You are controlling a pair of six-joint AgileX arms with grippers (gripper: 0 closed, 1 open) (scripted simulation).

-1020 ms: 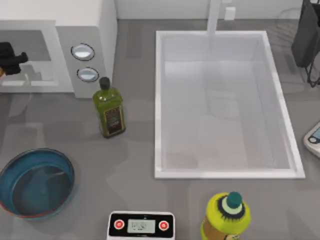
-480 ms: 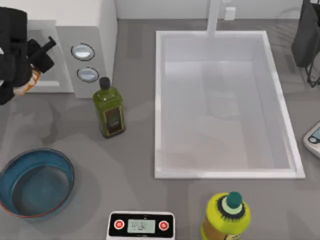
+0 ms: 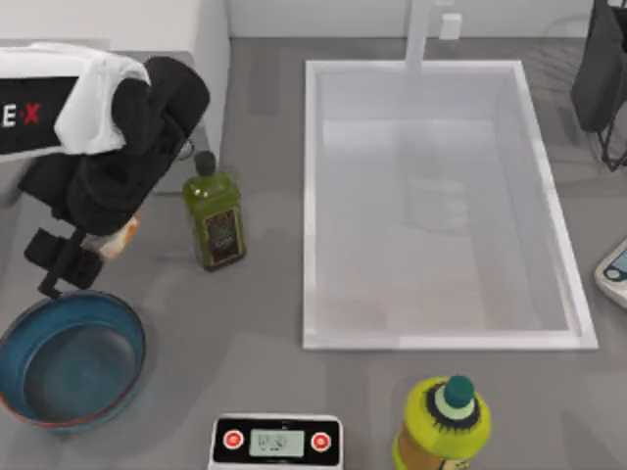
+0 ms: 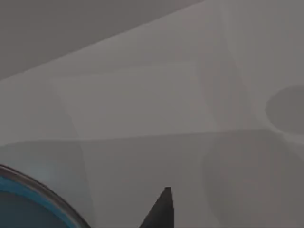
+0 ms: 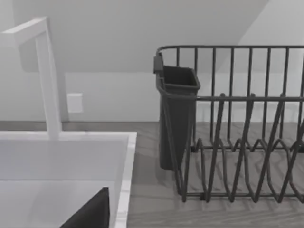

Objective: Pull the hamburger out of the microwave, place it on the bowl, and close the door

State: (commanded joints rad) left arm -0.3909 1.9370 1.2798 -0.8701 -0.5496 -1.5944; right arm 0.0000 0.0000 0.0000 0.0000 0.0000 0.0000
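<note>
Hamburger sits pinched in left claw behind bowl.

1. Lighting is even, diffuse, moderately bright; no glare.
2. Soft shadows fall on the table beside the olive-oil bottle and under the left arm.
3. Edges slightly soft throughout.

A matt grey stone-like table is seen. The blue bowl, lower left of the top view, looks glossy and glazed. The green bottle appears shiny glass; the sink smooth white.
</note>
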